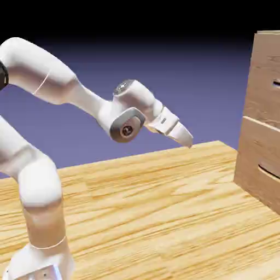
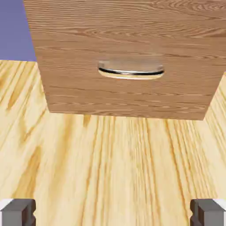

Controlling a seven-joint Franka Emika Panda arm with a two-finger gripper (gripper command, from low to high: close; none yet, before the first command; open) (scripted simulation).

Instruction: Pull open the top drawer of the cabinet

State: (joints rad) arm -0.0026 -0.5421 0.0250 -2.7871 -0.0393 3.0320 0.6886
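Tabletop [image 1: 136,208] beside cabinet [image 1: 262,104], cropped at right.

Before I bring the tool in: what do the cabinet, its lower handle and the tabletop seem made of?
Cabinet: seemingly wood or wood-look laminate, matte; brown grain runs across the front. 
Lower handle: probably polished metal; silvery, curved bar with a bright glint. 
Tabletop: apparently pale wood, perhaps lightly varnished; bold yellowish grain.

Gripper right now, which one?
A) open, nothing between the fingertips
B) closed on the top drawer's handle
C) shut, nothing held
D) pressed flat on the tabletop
A: in the hand view the gripper's two fingertips stand wide apart, with only tabletop showing beyond the gap.
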